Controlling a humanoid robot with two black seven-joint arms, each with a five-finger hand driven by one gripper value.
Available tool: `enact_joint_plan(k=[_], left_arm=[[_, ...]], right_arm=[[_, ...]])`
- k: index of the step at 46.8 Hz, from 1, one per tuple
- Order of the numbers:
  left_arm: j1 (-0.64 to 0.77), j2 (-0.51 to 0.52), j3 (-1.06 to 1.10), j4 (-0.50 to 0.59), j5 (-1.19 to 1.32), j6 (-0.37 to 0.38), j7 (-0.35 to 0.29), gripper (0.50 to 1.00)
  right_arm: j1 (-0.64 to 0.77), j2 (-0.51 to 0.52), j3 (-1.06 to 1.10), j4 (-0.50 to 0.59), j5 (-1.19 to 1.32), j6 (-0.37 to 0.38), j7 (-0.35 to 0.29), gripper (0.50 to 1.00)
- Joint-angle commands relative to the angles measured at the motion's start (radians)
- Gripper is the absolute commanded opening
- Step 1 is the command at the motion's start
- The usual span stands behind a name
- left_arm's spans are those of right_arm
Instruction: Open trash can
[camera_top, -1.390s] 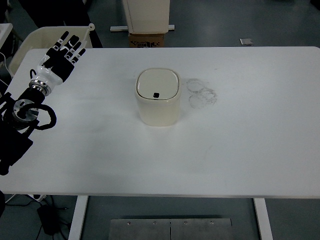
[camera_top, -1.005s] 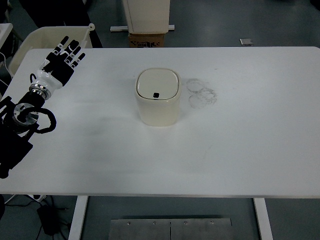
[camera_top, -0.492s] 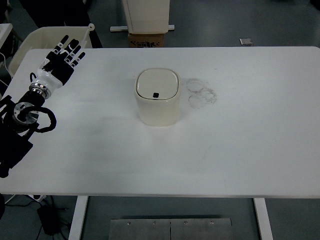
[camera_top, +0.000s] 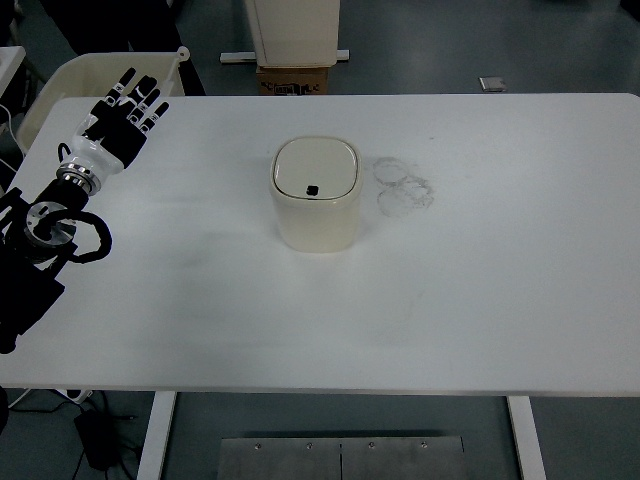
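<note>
Table surface (camera_top: 480, 300) comes first: one white tabletop spans nearly the whole top view and carries the work at a height the arm can reach from its own edge. It bears one cluster of faint grey ring marks (camera_top: 403, 188), just right of the trash can; these look like residue from round-based items and play no part in the task.

One trash can (camera_top: 316, 195) stands upright near the table's centre, slightly toward the far side. It is cream-coloured, with a rounded square lid (camera_top: 316, 167) lying flat and closed. One small dark spot (camera_top: 312, 190) sits near the lid's near edge; it is probably the press latch or button, though its type cannot be confirmed. The central position leaves open table on every side for an approach.

One robot arm is in view. The left hand (camera_top: 118, 122) hovers over the far left corner of the table, well apart from the trash can, palm toward the table, fingers (camera_top: 140, 95) extended and spread, grasping nothing. This posture suits a flat press on the lid. The right arm does not show.

The opening step is judged not yet done.
</note>
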Motion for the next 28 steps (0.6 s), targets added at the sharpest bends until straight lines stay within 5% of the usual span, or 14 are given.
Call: enact_joint_plan(k=[1, 28], left_arm=[[-0.005, -0.003, 0.000, -0.001, 0.000, 0.000, 0.000, 1.000], [-0.016, 0.050, 0.005, -0.069, 0.000, 0.016, 0.000, 1.000]], right_arm=[[0.000, 0.000, 0.000, 0.000, 0.000, 0.000, 0.000, 0.993], [0.000, 0.000, 0.000, 0.000, 0.000, 0.000, 0.001, 0.993]])
